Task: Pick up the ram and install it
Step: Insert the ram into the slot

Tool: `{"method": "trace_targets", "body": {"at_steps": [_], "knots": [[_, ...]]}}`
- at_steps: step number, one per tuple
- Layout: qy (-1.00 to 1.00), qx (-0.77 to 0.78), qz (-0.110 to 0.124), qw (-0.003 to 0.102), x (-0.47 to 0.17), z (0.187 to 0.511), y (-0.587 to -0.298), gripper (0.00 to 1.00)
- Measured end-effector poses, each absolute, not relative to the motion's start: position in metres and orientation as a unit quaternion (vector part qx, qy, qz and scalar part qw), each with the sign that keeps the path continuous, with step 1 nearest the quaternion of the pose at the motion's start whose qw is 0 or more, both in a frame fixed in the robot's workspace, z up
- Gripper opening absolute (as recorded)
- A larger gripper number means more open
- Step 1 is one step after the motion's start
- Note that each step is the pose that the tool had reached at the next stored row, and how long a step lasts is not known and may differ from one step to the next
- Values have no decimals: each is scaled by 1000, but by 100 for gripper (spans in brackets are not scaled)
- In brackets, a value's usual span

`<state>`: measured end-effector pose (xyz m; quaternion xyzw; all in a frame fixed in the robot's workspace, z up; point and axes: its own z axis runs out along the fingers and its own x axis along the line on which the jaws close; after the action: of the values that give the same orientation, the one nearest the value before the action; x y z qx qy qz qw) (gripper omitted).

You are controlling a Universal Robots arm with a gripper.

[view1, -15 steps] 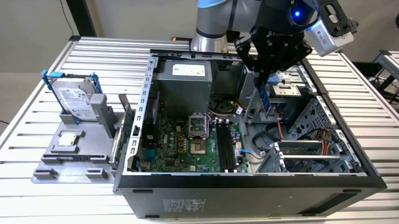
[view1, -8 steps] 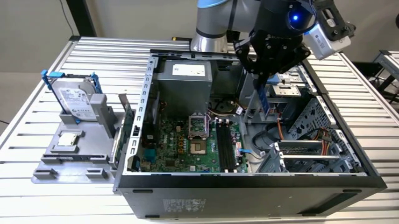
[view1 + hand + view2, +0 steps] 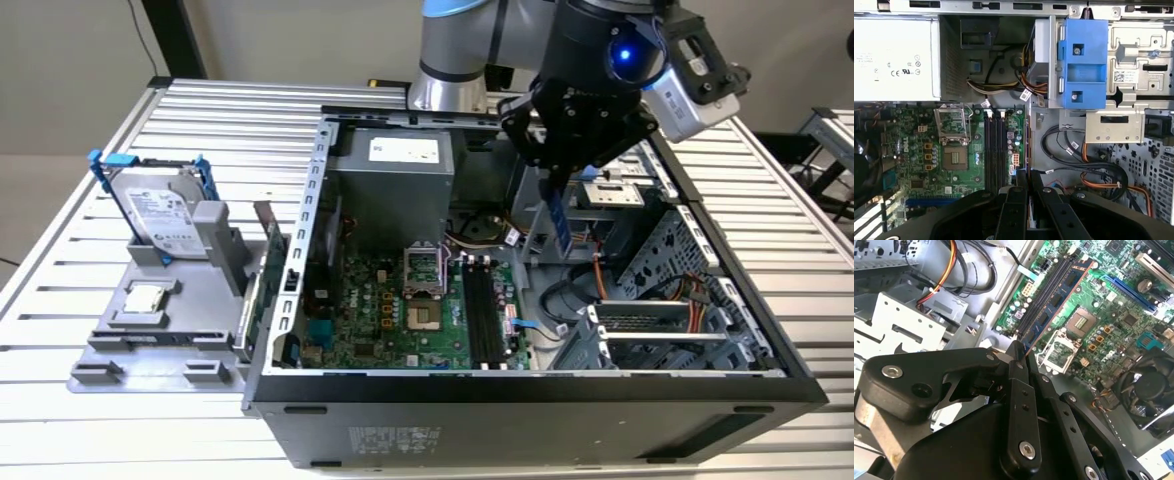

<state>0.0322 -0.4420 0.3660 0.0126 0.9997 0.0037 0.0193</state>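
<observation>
My gripper (image 3: 561, 175) hangs over the open computer case, shut on the ram (image 3: 563, 218), which points down from the fingers as a thin blue-green stick. In the second wrist view the ram (image 3: 1056, 302) runs out from the gripper (image 3: 1020, 354), with its black chips showing, above the motherboard. The first wrist view shows the ram (image 3: 1027, 142) edge-on beyond the gripper (image 3: 1027, 176). It is up in the air, over the case floor just beside the board's edge. The long black memory slots (image 3: 483, 310) (image 3: 995, 147) lie below, off to one side of the stick.
A silver hard drive (image 3: 167, 215) in a blue bracket and a small square chip (image 3: 147, 297) sit on a grey fixture at the exterior view's left. Inside the case are the power supply (image 3: 400, 165), the CPU socket (image 3: 956, 157), a blue drive bracket (image 3: 1084, 62), orange and black cables (image 3: 1094, 165) and a fan (image 3: 1149, 385).
</observation>
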Motion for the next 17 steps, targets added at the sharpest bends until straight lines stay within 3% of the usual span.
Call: {"method": "trace_targets", "body": {"at_steps": [17], "knots": [[1000,13,4,19,31,344,-442,0]]}}
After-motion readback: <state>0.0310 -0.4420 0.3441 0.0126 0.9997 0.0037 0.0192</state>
